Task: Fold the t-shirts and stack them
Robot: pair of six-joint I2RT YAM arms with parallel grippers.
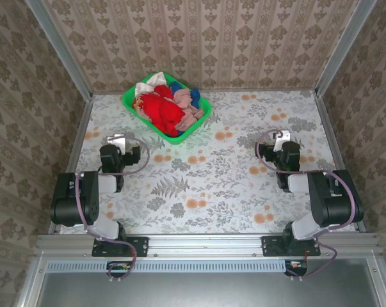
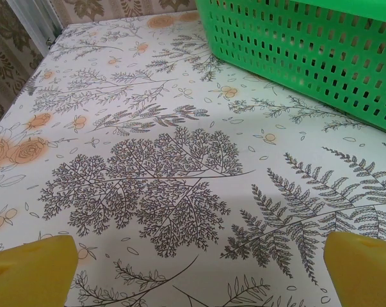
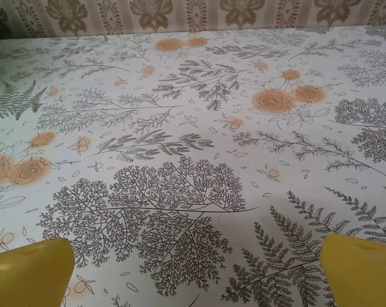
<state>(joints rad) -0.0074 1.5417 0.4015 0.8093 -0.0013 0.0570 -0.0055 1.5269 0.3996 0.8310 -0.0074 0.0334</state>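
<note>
The left end effector (image 2: pixel 199 272) and the right end effector (image 3: pixel 196 275) both stand wide, holding nothing, over the bare bench (image 1: pixel 199 185). The t-shirts (image 1: pixel 173 101) lie crumpled in a heap ahead and to the right of the left end effector and well ahead-left of the right one. They point no clear way. The heap's long axis follows the green basket (image 1: pixel 194 126), set diagonally near the far wall. Open bench lies between the end effectors; side walls stand close outside each

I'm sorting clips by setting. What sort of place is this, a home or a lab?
Probably a robot test cell dressed as a home: wallpapered panels in a metal frame box in a floral table, two arms are bolted at its edge, and a basket holds t-shirts.
</note>
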